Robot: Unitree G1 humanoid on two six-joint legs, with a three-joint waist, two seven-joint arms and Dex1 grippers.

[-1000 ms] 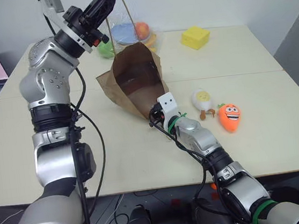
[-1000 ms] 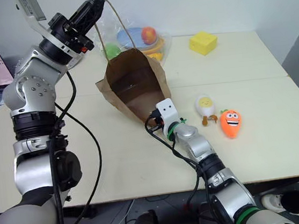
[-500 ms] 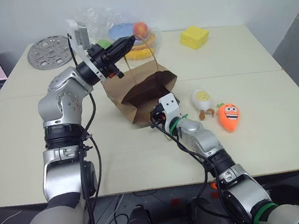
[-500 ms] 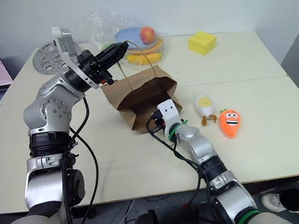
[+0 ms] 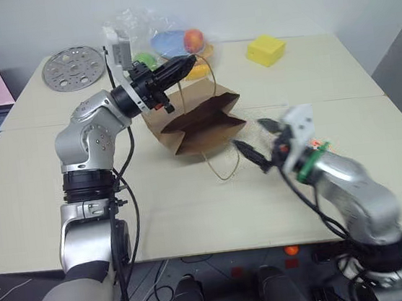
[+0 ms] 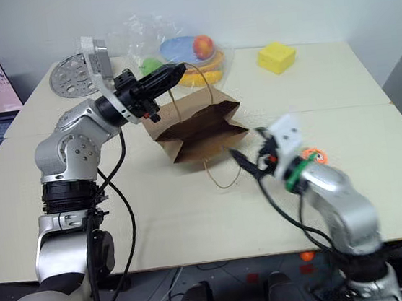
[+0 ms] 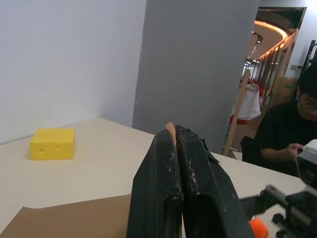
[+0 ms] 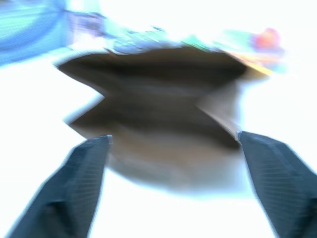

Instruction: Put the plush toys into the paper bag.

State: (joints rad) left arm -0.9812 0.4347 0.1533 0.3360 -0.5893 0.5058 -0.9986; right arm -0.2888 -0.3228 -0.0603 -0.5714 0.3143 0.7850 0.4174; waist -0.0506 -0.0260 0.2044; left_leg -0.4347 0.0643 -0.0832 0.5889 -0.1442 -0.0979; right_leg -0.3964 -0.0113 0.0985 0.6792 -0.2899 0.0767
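A: What differs from a second ago?

B: The left gripper point(image 5: 185, 66) has come down from the top of the frame toward the upper centre, and the paper bag point(image 5: 201, 123) has sunk with it: it hung tall and open then, now it lies slumped on the table point(image 5: 156, 199). The right gripper point(image 5: 259, 146) has pulled out of the bag's mouth and swung to the right of centre, its fingers point(image 8: 79, 186) now spread wide with nothing between them

A: And the left one?

B: Pinched shut on the bag's tan loop handle point(image 5: 207, 73); in the left wrist view a sliver of it shows between the closed fingers point(image 7: 193, 193)

A: Which way does the bag point?

B: Its long axis runs from the upper left toward the centre of the frame, and the dark mouth faces the lower right, toward the right gripper. The second handle point(image 5: 224, 164) trails loose on the table below the mouth

A: Anything in it?

B: The interior is dark and creased; its contents cannot be made out

A: Where are the plush toys?

B: On the table at centre right, behind the right arm. Only a spot of the orange carrot point(image 6: 316, 155) peeks past the wrist; the egg figure is hidden

A: Other containers?

B: A clear plastic bag point(image 6: 166, 38) at the upper centre holds a blue plate point(image 6: 178, 48) and plastic fruit point(image 6: 204, 46). A yellow foam block point(image 5: 264, 49) sits to its right, a perforated metal disc point(image 5: 68, 67) at the upper left
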